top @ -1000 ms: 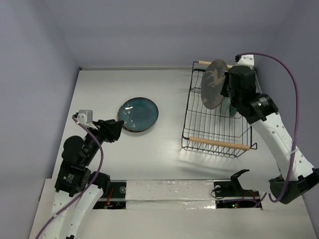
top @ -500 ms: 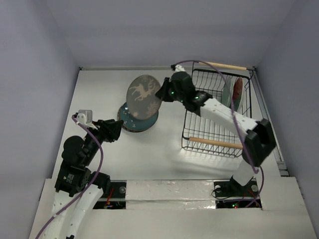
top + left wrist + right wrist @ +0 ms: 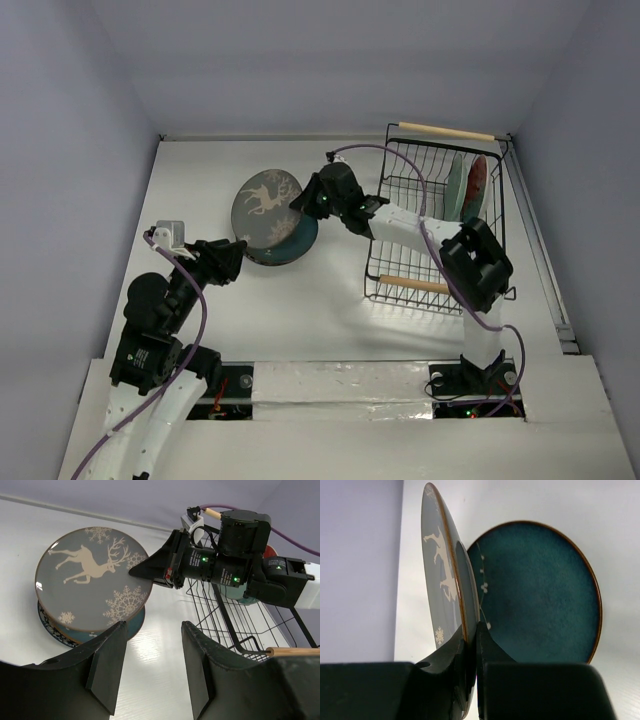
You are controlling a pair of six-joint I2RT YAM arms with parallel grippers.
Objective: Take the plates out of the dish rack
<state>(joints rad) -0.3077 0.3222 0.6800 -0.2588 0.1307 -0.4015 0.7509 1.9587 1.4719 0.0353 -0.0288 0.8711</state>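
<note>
**Deer plate (image 3: 262, 205) held tilted, left of the dish rack (image 3: 440, 287)**

Grey-green ceramic with a pale deer and snowflakes. Right gripper (image 3: 303, 205) is clamped on its rim. The right wrist view shows the plate pinched almost edge-on between the two fingers. The plate is outside the rack, just to its left, slanting above the teal plate (image 3: 302, 238). That one lies flat on the table (image 3: 200, 180), also left of the rack. The deer plate's lower edge is close to the teal one or touching it; these views do not settle which.

Left gripper (image 3: 152, 667) has its fingers spread wide and holds nothing. It is further left of the rack, pointed toward the two plates.

In the rack's far right corner stand a red plate (image 3: 478, 188) and another plate (image 3: 455, 185) beside it, both on edge.

Handling, as judgement:
- The plate is stiff, glazed and probably slick.
- It seems heavy for a rim pinch.
- It is likely to chip if let fall onto ceramic.
- The rim is the only practical hold, taken well in from the lip.
- Laying it flat calls for a slow tilt, or it may skate off the plate beneath
</note>
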